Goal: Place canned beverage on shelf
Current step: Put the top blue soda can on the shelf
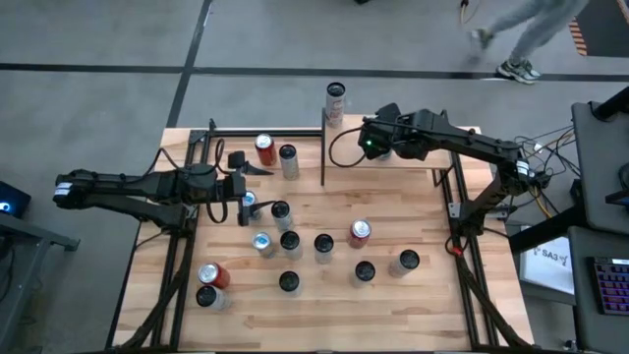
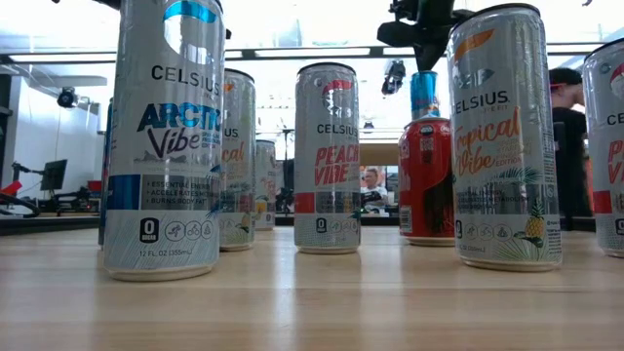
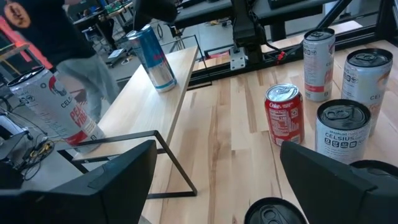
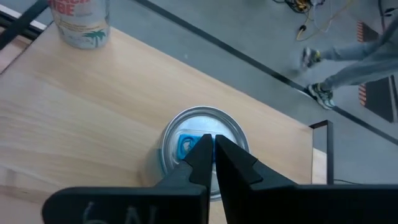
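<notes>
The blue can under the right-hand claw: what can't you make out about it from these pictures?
- Grip: in the right wrist view the shut right gripper covers the tab of the blue can, so whether it pinches anything is unclear.
- Label: that view shows only the lid.
- High view: the right arm hides the can.
- Base: in the low view a red can stands in front.

Tabletop (image 2: pixel 312 302): pale wood planks, smooth, matt. Cans (image 2: pixel 327 156): glossy printed metal, mostly black lids, a few bare aluminium. Shelf (image 4: pixel 74 99): light wood board w/ thin matt black metal posts. Right gripper (image 4: pixel 212 155): matt black plastic.
</notes>
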Motion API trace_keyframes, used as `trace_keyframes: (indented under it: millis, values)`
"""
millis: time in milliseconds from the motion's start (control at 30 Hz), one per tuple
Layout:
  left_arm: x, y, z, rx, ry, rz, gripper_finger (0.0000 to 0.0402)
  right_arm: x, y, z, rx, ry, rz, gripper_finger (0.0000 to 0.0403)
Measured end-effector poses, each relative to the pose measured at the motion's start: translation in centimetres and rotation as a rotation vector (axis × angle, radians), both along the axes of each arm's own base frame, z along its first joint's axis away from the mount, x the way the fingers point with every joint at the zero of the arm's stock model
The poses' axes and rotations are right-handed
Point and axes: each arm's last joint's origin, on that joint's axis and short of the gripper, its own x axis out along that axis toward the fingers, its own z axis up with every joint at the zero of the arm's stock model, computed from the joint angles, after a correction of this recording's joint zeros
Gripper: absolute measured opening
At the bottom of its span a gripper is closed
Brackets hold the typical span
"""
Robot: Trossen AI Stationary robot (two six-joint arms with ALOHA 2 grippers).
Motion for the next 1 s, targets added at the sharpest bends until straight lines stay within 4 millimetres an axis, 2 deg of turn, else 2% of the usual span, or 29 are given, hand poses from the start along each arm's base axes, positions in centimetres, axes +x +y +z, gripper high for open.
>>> trace_keyframes:
  millis: [333,567,833,1000]
  values:
    - [0.0,0.0,0.0,0.003,-0.001,0.005,0.0326,-0.2,-0.4,0.2,-0.032,0.013,-0.015,0.0011]
    - [0.0,0.2,0.0,0.022,-0.001,0.066,0.0326,-0.8,-0.2,2.3,-0.056,-0.071,-0.014,0.0011]
    - [0.0,0.2,0.0,0.022,-0.001,0.066,0.0326,0.0,0.2,3.1,0.118,-0.202,0.111,0.0011]
    - [0.0,0.2,0.0,0.023,0.0,0.069,0.0326,0.6,0.2,2.1,0.181,-0.217,0.133,0.0011]
